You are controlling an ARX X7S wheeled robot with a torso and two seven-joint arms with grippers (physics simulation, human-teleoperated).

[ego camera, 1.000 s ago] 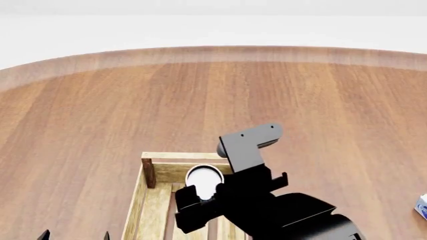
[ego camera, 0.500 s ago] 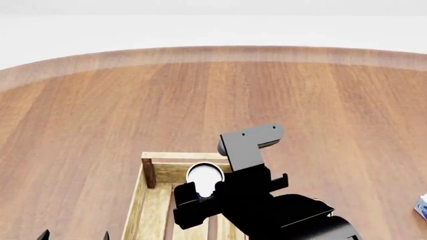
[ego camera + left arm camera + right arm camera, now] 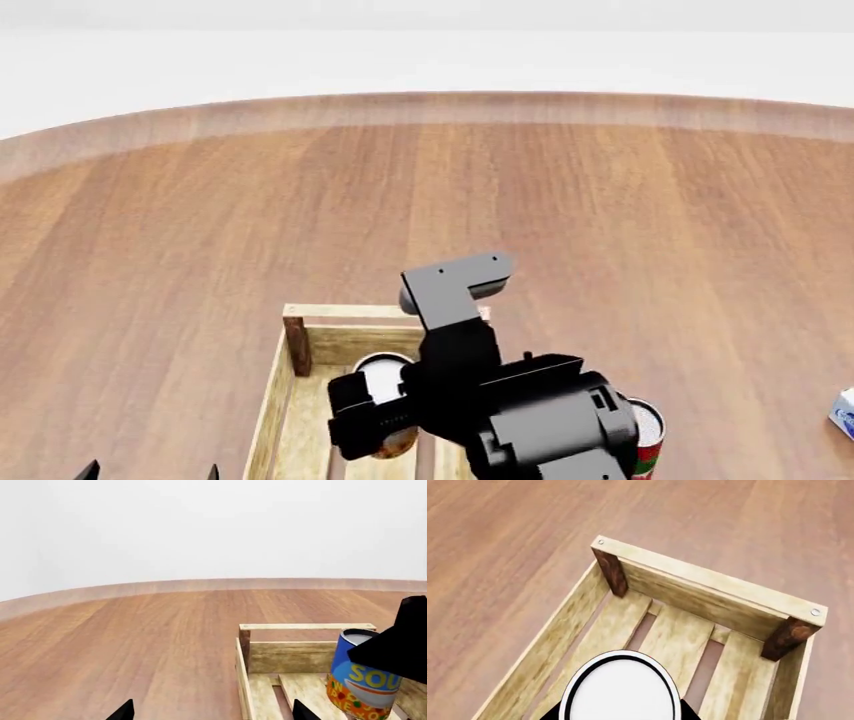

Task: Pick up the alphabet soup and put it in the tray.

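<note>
The alphabet soup (image 3: pixel 362 681), a blue can with yellow lettering and an orange-red band, hangs tilted inside the far end of the tray (image 3: pixel 301 627). My right gripper (image 3: pixel 378 402) is shut on it, dark fingers on either side of its whitish top (image 3: pixel 620 692). The head view shows that top (image 3: pixel 379 377) just inside the tray's far rail (image 3: pixel 344 313). Seen from the right wrist, the tray's slats (image 3: pixel 675 635) lie below the can. Whether the can touches the floor is hidden. My left gripper (image 3: pixel 212 715) is open and holds nothing, left of the tray (image 3: pixel 150 470).
A red-and-green labelled can (image 3: pixel 646 432) stands on the round wooden table (image 3: pixel 200 220) right of the tray, partly behind my right arm. A small blue-and-white object (image 3: pixel 843 411) sits at the right edge of the head view.
My right arm has swung left and down, carrying the can lower into the tray. The red-and-green can has come into view beside the arm. The left gripper has not moved.
</note>
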